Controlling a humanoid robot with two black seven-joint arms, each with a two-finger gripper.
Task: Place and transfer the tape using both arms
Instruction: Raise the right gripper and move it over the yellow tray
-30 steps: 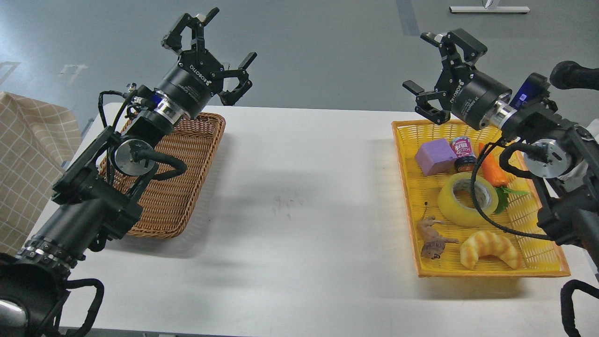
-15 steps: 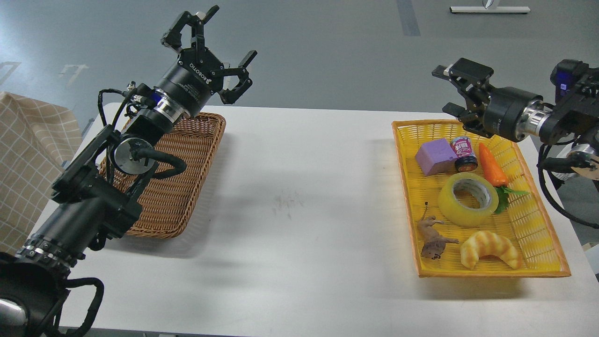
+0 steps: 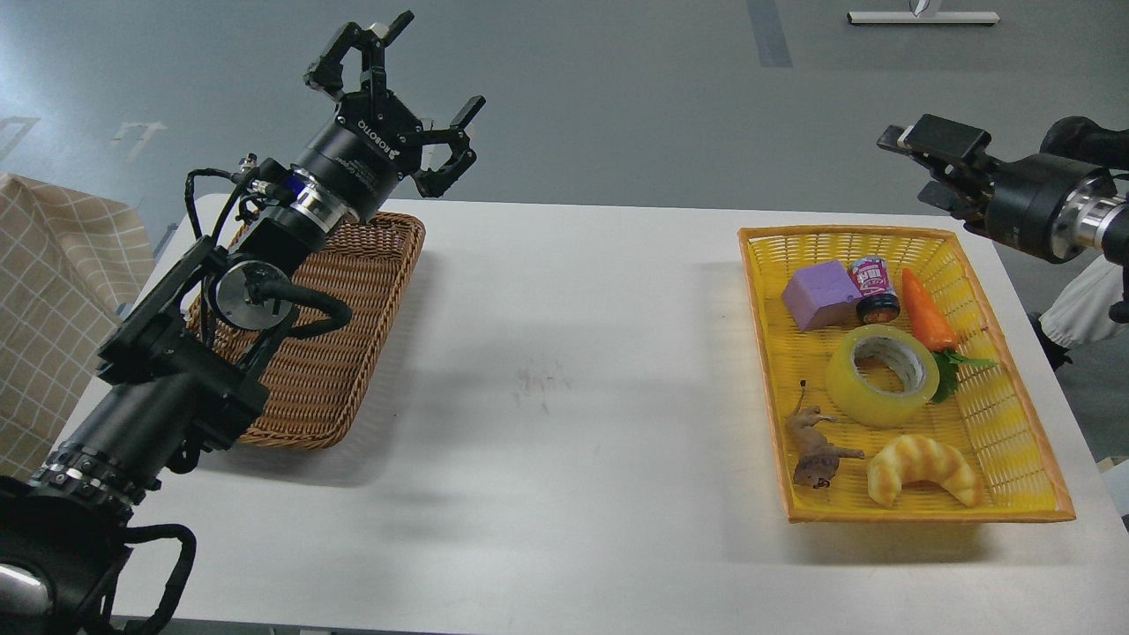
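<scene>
The tape [image 3: 882,375], a thick yellow translucent roll with a grey-white core, lies flat in the middle of the yellow basket [image 3: 926,514] at the right of the table. My right gripper [image 3: 924,166] hangs in the air beyond the basket's far right corner, seen side-on, fingers apart and empty, well above and behind the tape. My left gripper [image 3: 401,99] is raised above the far end of the brown wicker basket [image 3: 335,353] at the left, fingers spread wide, holding nothing.
The yellow basket also holds a purple block [image 3: 820,295], a small jar [image 3: 873,287], a toy carrot [image 3: 928,310], a brown animal figure [image 3: 816,445] and a croissant toy [image 3: 922,467]. A checked cloth [image 3: 53,291] hangs at the left edge.
My right arm has swung to the right, off the yellow basket, so its cable no longer crosses the tape. The left arm has barely moved.
</scene>
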